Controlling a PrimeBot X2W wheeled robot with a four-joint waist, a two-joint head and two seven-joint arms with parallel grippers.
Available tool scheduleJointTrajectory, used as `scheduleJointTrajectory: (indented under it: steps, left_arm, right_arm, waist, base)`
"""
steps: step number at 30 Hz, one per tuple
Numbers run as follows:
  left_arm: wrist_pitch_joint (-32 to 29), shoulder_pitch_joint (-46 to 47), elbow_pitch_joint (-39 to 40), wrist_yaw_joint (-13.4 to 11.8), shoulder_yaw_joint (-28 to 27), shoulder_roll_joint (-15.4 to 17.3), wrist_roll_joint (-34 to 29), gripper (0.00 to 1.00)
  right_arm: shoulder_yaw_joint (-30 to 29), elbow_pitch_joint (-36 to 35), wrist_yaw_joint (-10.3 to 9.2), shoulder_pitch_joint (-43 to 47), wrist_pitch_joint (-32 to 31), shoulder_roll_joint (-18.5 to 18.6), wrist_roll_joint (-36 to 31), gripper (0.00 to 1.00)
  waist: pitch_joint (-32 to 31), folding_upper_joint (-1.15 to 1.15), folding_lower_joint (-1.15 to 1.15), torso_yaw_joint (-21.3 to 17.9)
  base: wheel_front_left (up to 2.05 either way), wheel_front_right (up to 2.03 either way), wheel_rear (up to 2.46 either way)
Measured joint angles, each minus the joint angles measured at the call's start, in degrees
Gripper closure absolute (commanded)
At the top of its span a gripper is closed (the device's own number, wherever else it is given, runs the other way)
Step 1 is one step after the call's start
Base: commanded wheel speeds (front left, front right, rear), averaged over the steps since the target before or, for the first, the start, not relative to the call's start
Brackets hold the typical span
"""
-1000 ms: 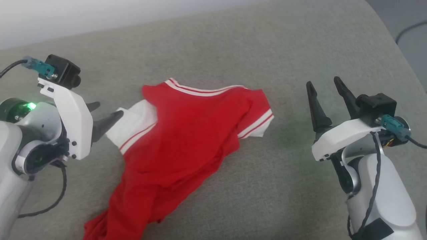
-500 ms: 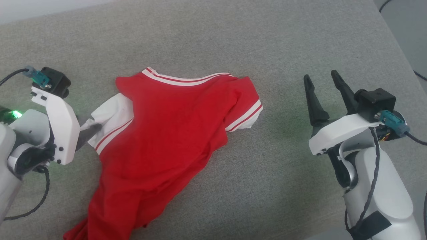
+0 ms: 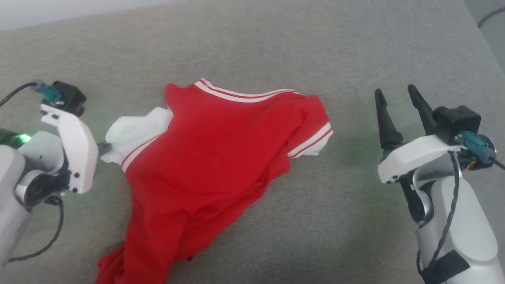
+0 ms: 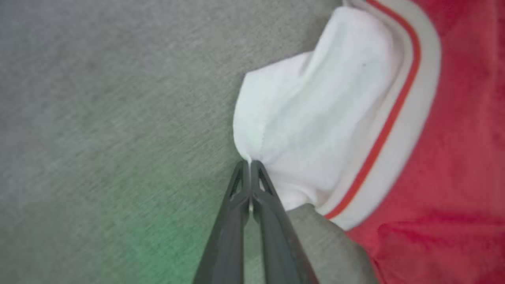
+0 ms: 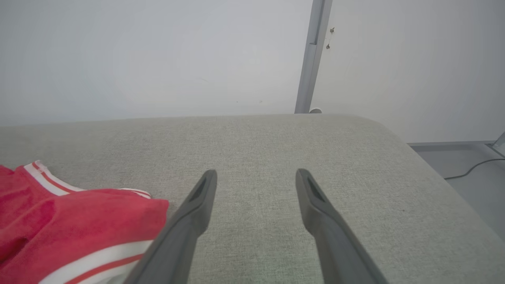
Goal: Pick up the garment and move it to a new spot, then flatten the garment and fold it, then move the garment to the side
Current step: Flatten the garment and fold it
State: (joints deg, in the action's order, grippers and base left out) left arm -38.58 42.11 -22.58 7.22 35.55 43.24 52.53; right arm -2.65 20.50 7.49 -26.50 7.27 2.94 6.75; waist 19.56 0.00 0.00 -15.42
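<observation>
Left wrist view: I see the left claw pressed together, pinching the edge of the white sleeve at its tips. Head view: the red shirt lies crumpled on the grey cushion, spreading rightward from that claw. The right claw stands spread and empty; the shirt lies well apart to its left.

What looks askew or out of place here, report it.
The garment lies crumpled, not flat, on the grey cushion: its lower part is bunched into a narrow strip toward the near edge, and its white sleeve end puckers where the left pincer pinches it.
</observation>
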Motion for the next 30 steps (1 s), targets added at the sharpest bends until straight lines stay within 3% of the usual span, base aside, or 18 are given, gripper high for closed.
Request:
scheduleJointTrajectory:
  steps: [14, 22, 23, 24, 25, 26, 30]
  left_arm:
    - [8.3, -13.5, 2.2, -9.3, -6.6, 7.0, 3.2, 1.0]
    - [11.1, -21.0, 1.1, -10.1, -7.9, 6.4, 6.9, 1.0]
    - [12.1, -21.4, 0.5, -9.7, -8.0, 5.6, 7.4, 0.73]
    - [12.5, -21.4, 0.2, -9.6, -8.2, 5.4, 7.6, 0.53]
    - [12.7, -21.4, 0.0, -9.4, -8.4, 5.2, 7.8, 0.16]
    - [13.1, -21.4, 0.0, -9.0, -8.5, 5.0, 7.9, 0.0]
    - [13.0, -21.3, 0.3, -8.4, -8.8, 5.0, 8.5, 0.0]
  right_arm:
    - [-3.5, -1.7, 0.0, 4.5, -3.6, 0.0, -3.2, 0.0]
    - [-3.3, -3.6, 0.0, 5.8, -5.6, 0.0, -3.4, 0.0]
    - [-3.1, -3.8, 0.0, 6.2, -6.1, 0.0, -3.4, 0.0]
    - [-3.0, -3.9, 0.0, 6.2, -6.2, 0.0, -3.4, 0.0]
    - [-3.0, -3.9, 0.0, 6.2, -6.4, 0.0, -3.4, 0.0]
    - [-2.9, -3.9, 0.0, 6.2, -6.5, 0.0, -3.4, 0.0]
    - [-2.4, -4.1, 0.0, 6.4, -6.9, 0.0, -3.4, 0.0]
  waist:
    - [-7.8, 0.0, 0.0, 6.8]
    - [-10.2, 0.0, 0.0, 8.7]
    - [-10.4, 0.0, 0.0, 8.9]
    - [-10.4, 0.0, 0.0, 8.9]
    - [-10.6, 0.0, 0.0, 8.9]
    - [-10.7, 0.0, 0.0, 9.0]
    - [-11.6, 0.0, 0.0, 9.2]
  base:
    - [0.0, 0.0, 0.0]
    - [0.0, 0.0, 0.0]
    - [0.0, 0.0, 0.0]
    - [0.0, 0.0, 0.0]
    - [0.0, 0.0, 0.0]
    - [0.0, 0.0, 0.0]
    - [0.0, 0.0, 0.0]
